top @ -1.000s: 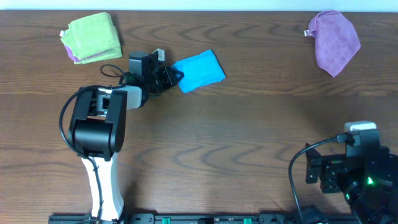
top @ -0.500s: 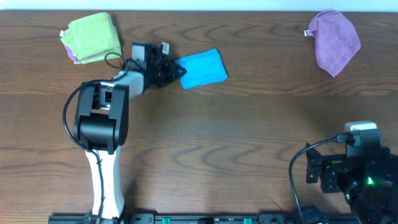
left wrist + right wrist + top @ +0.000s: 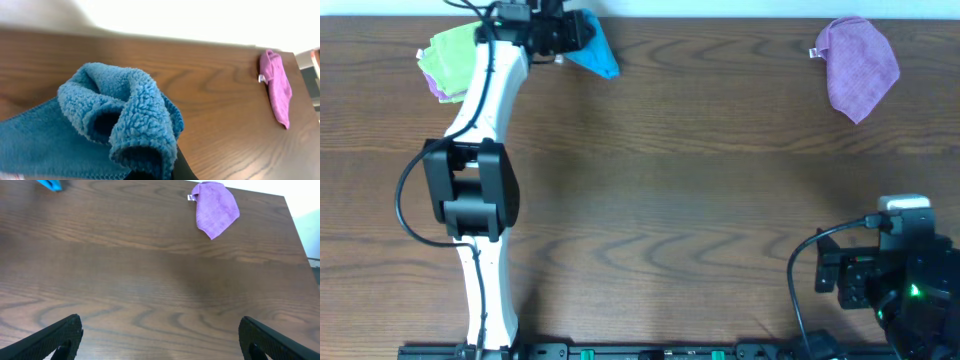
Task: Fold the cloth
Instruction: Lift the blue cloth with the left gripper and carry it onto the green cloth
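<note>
The sky-blue cloth (image 3: 597,55) hangs bunched from my left gripper (image 3: 570,32) at the table's far edge, left of centre. In the left wrist view the cloth (image 3: 120,120) is a fuzzy fold draped over the jaws (image 3: 165,172), which are shut on it. A corner of it also shows in the right wrist view (image 3: 50,184). My right gripper (image 3: 160,335) is open and empty over bare wood; in the overhead view it sits at the near right corner (image 3: 880,280).
A lime-green folded cloth (image 3: 455,60) lies at the far left, right beside my left arm. A purple cloth (image 3: 860,65) lies at the far right, also in the wrist views (image 3: 277,87) (image 3: 216,207). The table's far edge (image 3: 720,18) is close behind the left gripper.
My left gripper has lifted the blue cloth off the table and carried it back and left to the far edge. The cloth is now bunched, not flat. The right arm has not moved.
</note>
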### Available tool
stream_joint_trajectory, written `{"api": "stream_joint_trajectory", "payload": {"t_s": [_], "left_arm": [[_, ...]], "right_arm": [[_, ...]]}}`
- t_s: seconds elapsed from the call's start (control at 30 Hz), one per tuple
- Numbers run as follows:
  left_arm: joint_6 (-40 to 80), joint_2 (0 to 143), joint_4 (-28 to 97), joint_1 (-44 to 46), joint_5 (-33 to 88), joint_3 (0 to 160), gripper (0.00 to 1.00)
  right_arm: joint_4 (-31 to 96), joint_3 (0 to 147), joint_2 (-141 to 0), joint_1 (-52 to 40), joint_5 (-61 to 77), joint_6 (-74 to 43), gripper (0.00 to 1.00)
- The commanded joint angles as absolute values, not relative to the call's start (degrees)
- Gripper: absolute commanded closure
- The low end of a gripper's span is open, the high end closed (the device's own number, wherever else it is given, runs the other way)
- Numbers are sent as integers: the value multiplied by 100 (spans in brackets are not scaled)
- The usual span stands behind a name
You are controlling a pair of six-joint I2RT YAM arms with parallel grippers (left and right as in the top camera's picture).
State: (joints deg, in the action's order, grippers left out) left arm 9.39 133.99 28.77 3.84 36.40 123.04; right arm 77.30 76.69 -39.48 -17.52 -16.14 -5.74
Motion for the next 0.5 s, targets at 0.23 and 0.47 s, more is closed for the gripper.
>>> {"api": "stream_joint_trajectory", "payload": {"t_s": [0.23, 0.47], "left_arm": [[357, 13369, 3011, -143, 3459, 12986, 95], [99, 13369, 3122, -617, 3463, 13144, 94]], "right_arm": [[7734, 7642, -3970, -1710, -1782, -659, 1], [7732, 7642, -3970, -1710, -1787, -659, 1]]}}
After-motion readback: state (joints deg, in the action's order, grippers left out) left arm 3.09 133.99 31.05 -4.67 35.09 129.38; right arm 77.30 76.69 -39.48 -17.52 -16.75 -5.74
